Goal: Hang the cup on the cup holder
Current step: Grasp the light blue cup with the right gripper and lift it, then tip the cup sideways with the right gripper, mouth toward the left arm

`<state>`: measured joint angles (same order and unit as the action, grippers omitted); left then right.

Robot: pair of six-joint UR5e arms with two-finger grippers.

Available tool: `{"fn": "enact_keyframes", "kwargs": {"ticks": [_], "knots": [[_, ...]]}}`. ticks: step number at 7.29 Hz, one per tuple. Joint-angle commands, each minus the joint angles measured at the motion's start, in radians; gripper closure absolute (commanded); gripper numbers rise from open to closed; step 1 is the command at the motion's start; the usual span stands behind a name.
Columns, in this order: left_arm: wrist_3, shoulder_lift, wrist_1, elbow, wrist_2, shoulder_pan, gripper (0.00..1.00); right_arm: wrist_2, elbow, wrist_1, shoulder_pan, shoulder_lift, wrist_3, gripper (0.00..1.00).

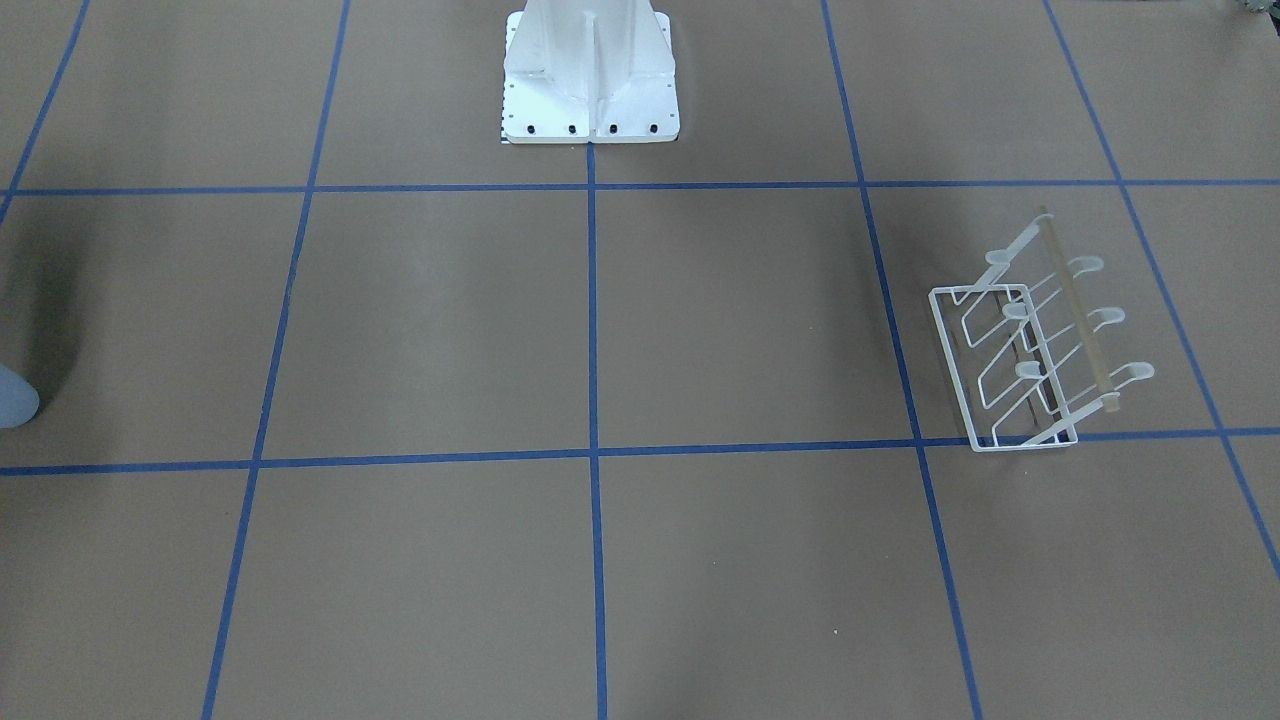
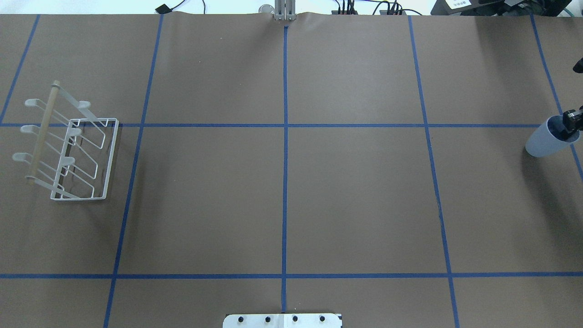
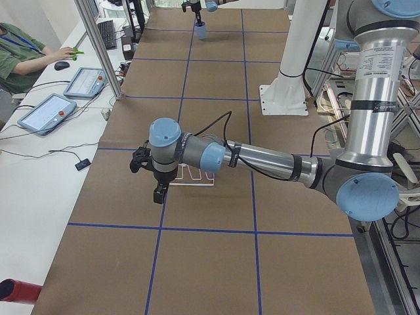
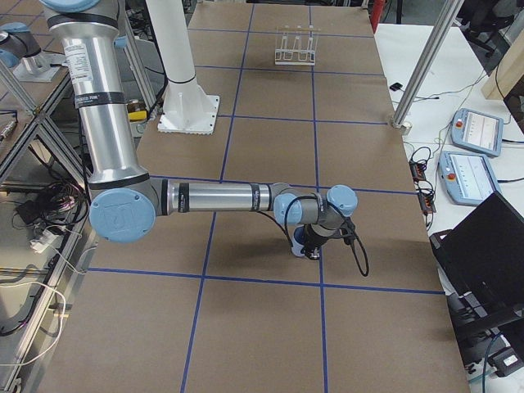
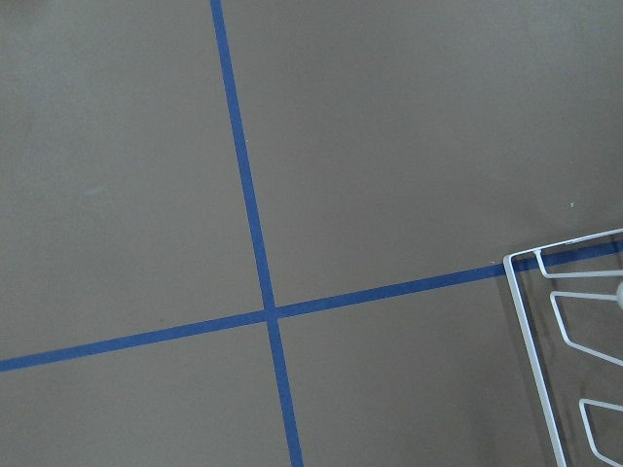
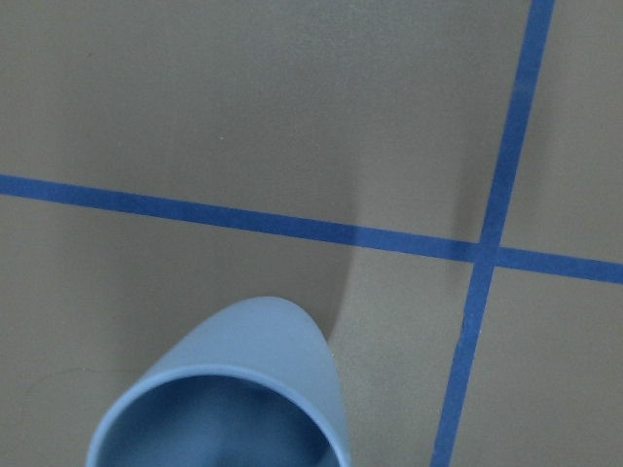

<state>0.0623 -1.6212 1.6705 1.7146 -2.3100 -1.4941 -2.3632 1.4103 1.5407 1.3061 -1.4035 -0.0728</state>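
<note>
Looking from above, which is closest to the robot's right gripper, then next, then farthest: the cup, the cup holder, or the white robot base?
1. cup, far right, right at the right gripper.
2. white robot base, bottom middle.
3. cup holder, far left.
</note>
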Motion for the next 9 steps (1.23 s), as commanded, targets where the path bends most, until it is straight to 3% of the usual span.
{"fn": "enact_keyframes", "kwargs": {"ticks": [1, 3, 5, 6, 8, 9], "knots": [[0.017, 0.001, 0.0, 0.006, -0.003, 0.0, 0.02, -0.046, 0.15, 0.015, 0.037, -0.028, -0.008, 1.0], [0.056, 0.0, 0.003, 0.016, -0.006, 0.0, 0.02, -0.193, 0.276, 0.009, 0.073, -0.045, -0.034, 1.0], [0.158, 0.0, 0.049, 0.069, 0.001, 0.0, 0.02, -0.22, 0.437, -0.043, 0.049, -0.028, -0.308, 1.0], [0.239, 0.003, 0.108, 0.069, -0.002, 0.002, 0.02, -0.223, 0.455, -0.215, 0.036, -0.029, -0.532, 1.0], [0.394, 0.009, 0.298, 0.059, -0.006, 0.003, 0.02, -0.206, 0.429, -0.707, -0.04, -0.04, -1.058, 1.0], [0.471, 0.021, 0.377, 0.062, -0.008, 0.005, 0.02, -0.2, 0.424, -0.837, -0.051, -0.04, -1.179, 1.0]]}}
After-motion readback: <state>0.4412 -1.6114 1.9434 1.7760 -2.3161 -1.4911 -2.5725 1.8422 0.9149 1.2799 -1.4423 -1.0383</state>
